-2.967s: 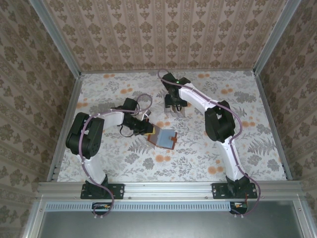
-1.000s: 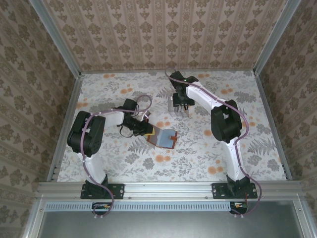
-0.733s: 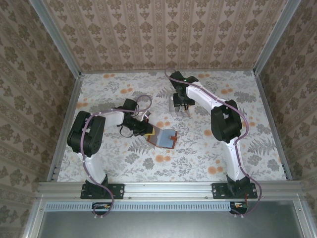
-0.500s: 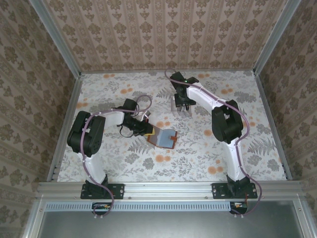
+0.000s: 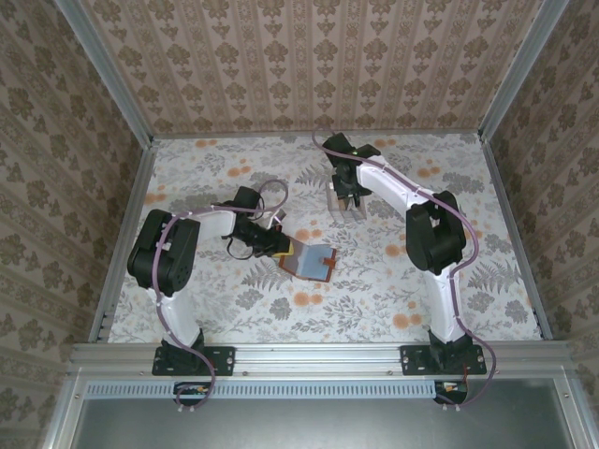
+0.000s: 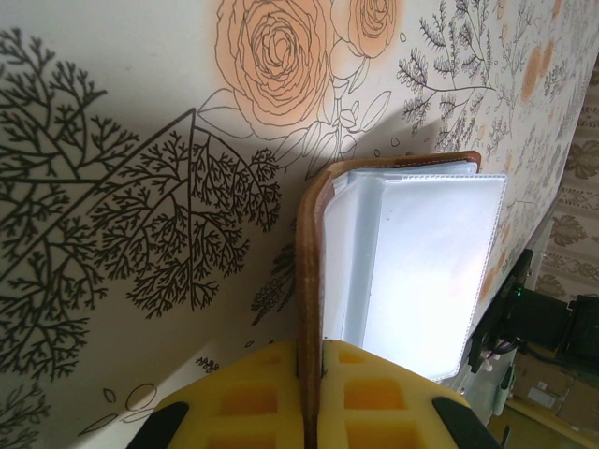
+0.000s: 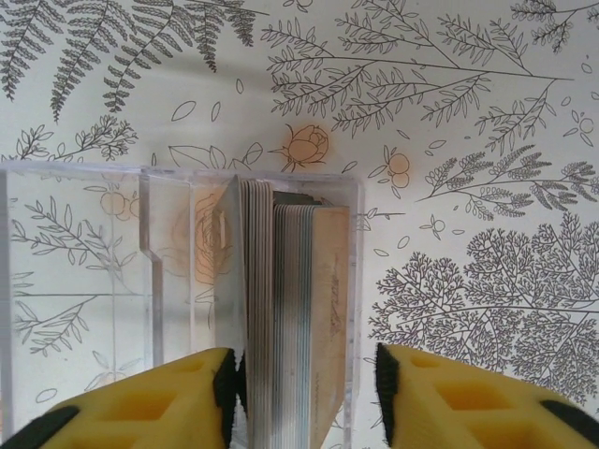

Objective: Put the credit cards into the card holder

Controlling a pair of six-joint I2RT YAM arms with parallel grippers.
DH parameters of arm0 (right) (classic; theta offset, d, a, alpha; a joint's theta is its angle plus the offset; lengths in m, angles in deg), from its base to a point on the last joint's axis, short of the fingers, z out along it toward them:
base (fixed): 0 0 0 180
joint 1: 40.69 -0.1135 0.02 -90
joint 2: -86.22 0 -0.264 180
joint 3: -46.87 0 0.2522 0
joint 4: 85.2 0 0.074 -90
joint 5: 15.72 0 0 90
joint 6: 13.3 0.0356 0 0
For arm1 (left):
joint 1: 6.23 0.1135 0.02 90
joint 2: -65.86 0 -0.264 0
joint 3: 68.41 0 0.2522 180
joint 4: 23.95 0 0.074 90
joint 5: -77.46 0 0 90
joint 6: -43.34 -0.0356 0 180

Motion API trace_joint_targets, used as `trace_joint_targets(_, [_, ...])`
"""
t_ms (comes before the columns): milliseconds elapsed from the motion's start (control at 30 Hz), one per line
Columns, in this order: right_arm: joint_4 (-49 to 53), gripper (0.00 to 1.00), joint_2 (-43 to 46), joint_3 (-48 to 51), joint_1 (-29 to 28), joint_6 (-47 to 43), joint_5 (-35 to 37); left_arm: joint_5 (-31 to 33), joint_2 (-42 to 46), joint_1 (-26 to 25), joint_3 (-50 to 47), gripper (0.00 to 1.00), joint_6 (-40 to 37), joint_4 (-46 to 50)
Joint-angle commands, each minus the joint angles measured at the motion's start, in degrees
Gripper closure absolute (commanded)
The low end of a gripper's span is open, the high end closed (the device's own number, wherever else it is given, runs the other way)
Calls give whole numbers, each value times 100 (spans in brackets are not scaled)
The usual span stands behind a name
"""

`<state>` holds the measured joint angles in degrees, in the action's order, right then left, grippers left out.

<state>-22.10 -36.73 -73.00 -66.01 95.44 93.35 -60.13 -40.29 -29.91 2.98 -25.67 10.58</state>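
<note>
The card holder (image 5: 314, 262), reddish-brown with clear sleeves, lies open on the table's middle. My left gripper (image 5: 272, 245) is shut on its left cover. In the left wrist view the brown cover (image 6: 309, 262) stands on edge between the yellow fingers (image 6: 243, 402), and the clear sleeves (image 6: 421, 262) fan out to the right. The credit cards (image 7: 295, 299) stand on edge as a stack inside a clear box (image 7: 94, 243). My right gripper (image 7: 304, 393) straddles the stack, open; its left finger (image 7: 159, 402) is against the cards, its right finger (image 7: 449, 402) stands apart. From above, the right gripper (image 5: 344, 192) is over the box (image 5: 346, 208).
The floral tablecloth (image 5: 234, 309) is bordered by metal rails (image 5: 122, 234) and patterned walls on three sides. The clear box has an empty compartment on its left side in the right wrist view.
My right gripper has shifted slightly right over the clear box and its jaws have narrowed around the card stack. The left arm and the card holder have not moved.
</note>
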Motion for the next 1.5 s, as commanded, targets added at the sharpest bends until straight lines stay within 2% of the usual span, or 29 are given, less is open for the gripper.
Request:
trace_joint_targets(0, [15,61,181,107,42,-134,-31,-121,-124,-24,93,95,11,52])
trace_joint_targets(200, [-80,82,198,114,44,-148,-328,-104,-117,-27,111,95,-19,92])
trace_joint_targets(467, [-59,98,316,-11,45,-220,-447,-83,-127,-14,119,95,-34,128])
trace_joint_targets(600, [-29,100,406,8,43,-185,-517,-84,-117,-13,128,95,-41,121])
trace_joint_targets(967, [-585,100,1191,587,44,138,-1378,-75,-104,-9,146,93,-60,163])
trace_joint_targets(1133, [-912,100,2099,1477,34,287,-2520,-4,-140,-10,161,93,-48,142])
trace_joint_targets(1233, [-1410,100,2897,2493,-30,700,-3389,14,-154,-29,216,93,-17,131])
trace_joint_targets(1367, [-2754,100,3924,4242,-365,1725,-3970,116,-93,-45,240,93,19,130])
trace_joint_targets(1467, [-3659,100,4227,5170,-656,2335,-4298,180,-56,-40,196,91,77,70])
